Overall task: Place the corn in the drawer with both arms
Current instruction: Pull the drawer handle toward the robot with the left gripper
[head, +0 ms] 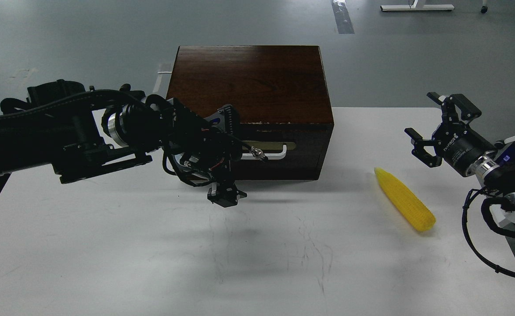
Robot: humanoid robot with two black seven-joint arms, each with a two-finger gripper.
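The yellow corn (404, 199) lies on the white table (108, 245) at the right, pointed end toward the box. The drawer (303, 151) is the dark front of the wooden box and looks closed; its white bar handle (276, 154) shows only at its right part. My left gripper (228, 156) is right in front of the handle's left part, open, with its fingers pointing mostly down. My right gripper (433, 129) is open and empty, above and right of the corn.
The dark wooden box top (248, 81) stands at the table's back middle. My left arm (64, 136) stretches across the table's left part. My right arm's cables (481, 232) hang past the table's right edge. Grey floor lies beyond.
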